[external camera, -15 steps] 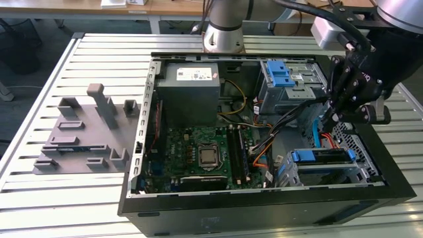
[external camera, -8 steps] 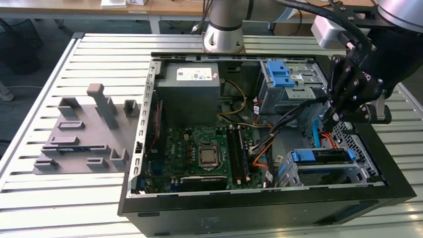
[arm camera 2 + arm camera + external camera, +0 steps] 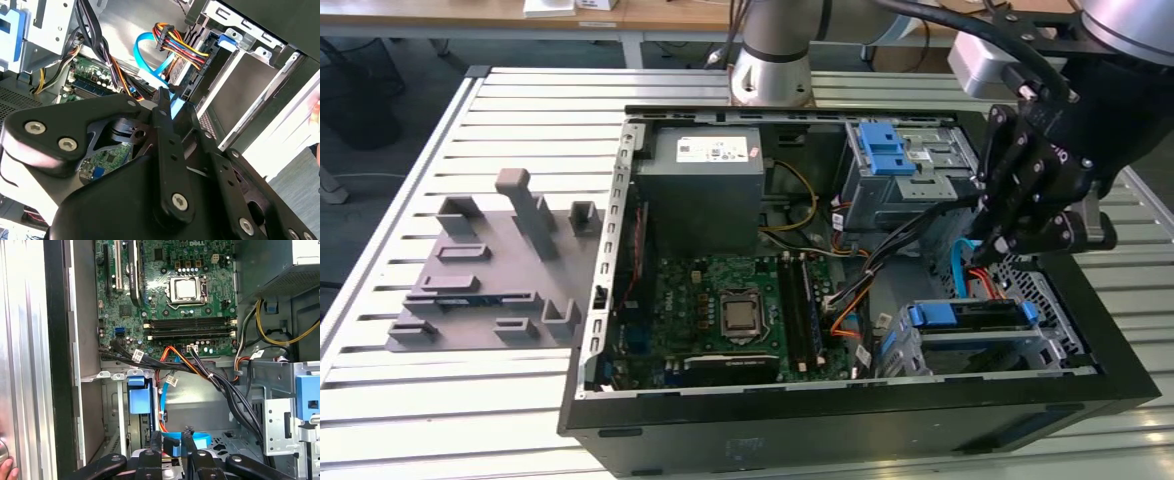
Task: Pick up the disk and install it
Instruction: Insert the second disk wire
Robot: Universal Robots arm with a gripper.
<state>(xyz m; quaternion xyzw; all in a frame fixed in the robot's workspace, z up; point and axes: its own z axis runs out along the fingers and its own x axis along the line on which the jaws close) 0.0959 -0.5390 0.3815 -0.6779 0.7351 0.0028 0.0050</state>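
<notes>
The end effector (image 3: 1007,245) hangs inside the open computer case (image 3: 720,435) on the table (image 3: 454,400), at about 3 o'clock in the exterior view. Its fingers (image 3: 156,440) are apart and hold nothing, with a blue cable (image 3: 197,440) beyond them. The disk (image 3: 967,318) sits in its slot near 4 o'clock, below the end effector, beside the green board (image 3: 734,315).
</notes>
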